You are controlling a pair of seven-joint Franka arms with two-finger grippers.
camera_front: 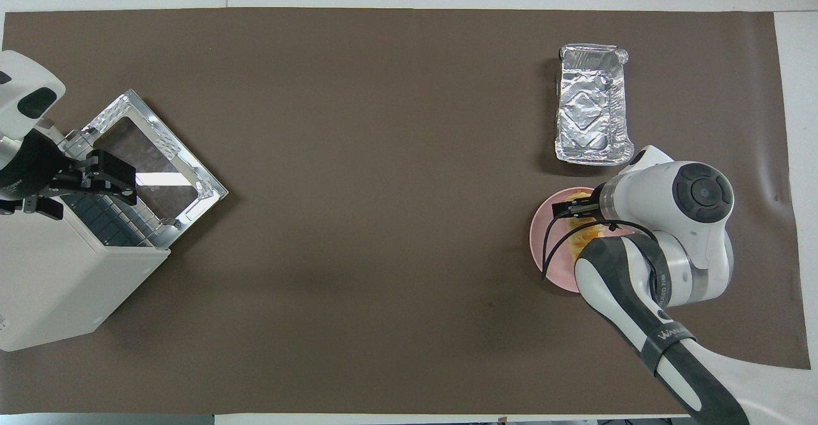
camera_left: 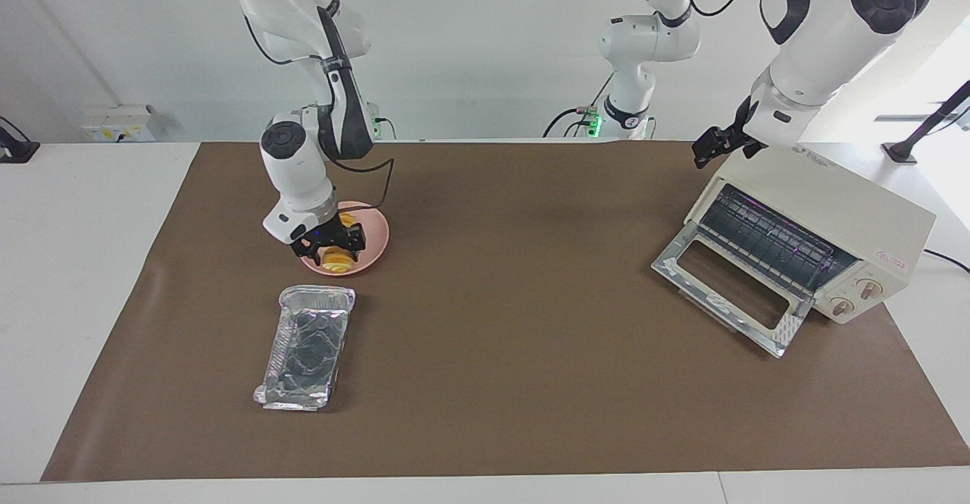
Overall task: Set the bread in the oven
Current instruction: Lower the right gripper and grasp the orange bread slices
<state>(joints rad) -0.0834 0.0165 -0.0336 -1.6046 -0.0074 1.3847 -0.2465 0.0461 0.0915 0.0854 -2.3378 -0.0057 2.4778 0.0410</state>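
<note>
Near the counter's right-arm end, the right gripper (camera_left: 331, 245) is closing on the bread (camera_left: 339, 255) on the pink plate (camera_left: 377, 240). Left gripper (camera_left: 720, 142) waits above the open toaster oven (camera_left: 871, 216); its fingers are open.

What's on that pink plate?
The bread lies on the pink plate, with the right pincer down over it. The pincer covers the loaf's middle.

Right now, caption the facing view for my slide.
Right gripper down on the bread on the pink plate; left gripper above the open oven.
</note>
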